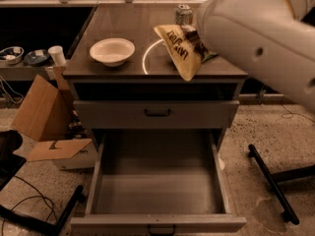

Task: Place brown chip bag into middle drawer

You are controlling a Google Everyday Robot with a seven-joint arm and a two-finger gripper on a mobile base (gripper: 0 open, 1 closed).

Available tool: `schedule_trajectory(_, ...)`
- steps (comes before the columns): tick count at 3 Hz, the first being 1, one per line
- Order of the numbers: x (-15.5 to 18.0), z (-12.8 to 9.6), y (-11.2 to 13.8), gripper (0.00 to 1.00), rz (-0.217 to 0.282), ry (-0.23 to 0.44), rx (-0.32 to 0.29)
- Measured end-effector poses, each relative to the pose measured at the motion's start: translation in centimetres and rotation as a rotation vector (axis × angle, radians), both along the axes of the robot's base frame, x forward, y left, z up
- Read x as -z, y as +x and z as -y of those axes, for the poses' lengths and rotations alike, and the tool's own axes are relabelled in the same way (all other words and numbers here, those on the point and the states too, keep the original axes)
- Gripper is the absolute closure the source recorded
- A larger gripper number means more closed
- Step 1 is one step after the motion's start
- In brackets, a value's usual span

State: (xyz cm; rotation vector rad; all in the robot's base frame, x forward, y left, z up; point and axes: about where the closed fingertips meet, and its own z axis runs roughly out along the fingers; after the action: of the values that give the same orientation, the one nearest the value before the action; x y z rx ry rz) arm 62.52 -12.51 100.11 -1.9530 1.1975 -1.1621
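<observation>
The brown chip bag (179, 50) hangs in the air over the front right edge of the countertop, tan-yellow side and dark lettering facing me. My gripper (196, 37) holds its upper right end and is mostly hidden behind my large white arm (261, 38). The middle drawer (157, 193) is pulled fully out below, its grey floor bare. The bag is above and a little behind the drawer, closer to its right side.
A white bowl (112, 50) and a can (183, 14) stand on the countertop (123, 23). A sliver of the green chip bag (212, 58) shows under my arm. The top drawer (157, 113) is shut. A cardboard box (44, 117) stands at the left, black chair legs (270, 181) at the right.
</observation>
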Motion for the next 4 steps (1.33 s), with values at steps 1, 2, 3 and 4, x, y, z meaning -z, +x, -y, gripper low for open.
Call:
schedule_trajectory(1, 4.9, -1.7, -3.7, 1.0, -0.067, 0.049, 0.047)
schedule_trajectory(2, 11.1, -3.3, -6.3, 1.0, -0.144, 0.182, 0.085)
schedule_trajectory(3, 16.8, -5.0, -8.1, 1.0, -0.207, 0.313, 0.093)
schedule_trajectory(4, 22.4, -6.2, -10.2, 1.0, -0.275, 0.478, 0.097)
